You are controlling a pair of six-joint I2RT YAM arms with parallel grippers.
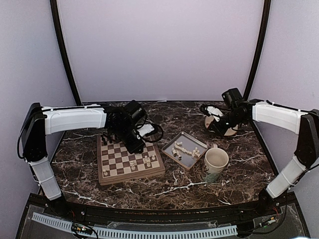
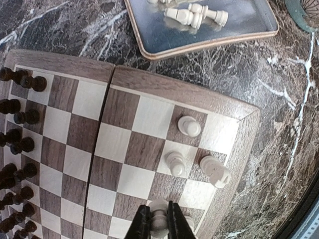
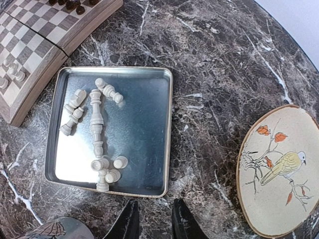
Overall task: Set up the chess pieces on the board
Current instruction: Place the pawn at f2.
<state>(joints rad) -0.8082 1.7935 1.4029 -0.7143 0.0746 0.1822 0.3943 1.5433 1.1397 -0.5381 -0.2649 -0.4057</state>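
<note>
A cream-white pawn sat clamped between the fingers of the left gripper, which were drawn in tight against its sides. It was held over a square close to the tan rim of the board, and whether its base met the wood could not be told. Just ahead of that gripper three more of the chess pieces stood on their own squares, two in a line and the third just to their right, nearer the rim. Far off to the gripper's left, dark chessmen crowded the opposite side of the board. Ahead of the gripper and past the board's edge lay the grey metal tray, separate from the board, with further cream pieces lying on their sides in it. The right gripper hung over the marble table, its fingers apart with only bare stone between them. The tray's near rim lay just ahead of it, with the loose cream pieces scattered towards the tray's left half. To this gripper's right rested a round plate painted with a yellow bird. A mug stood behind and to its left, near the tray's corner.
</note>
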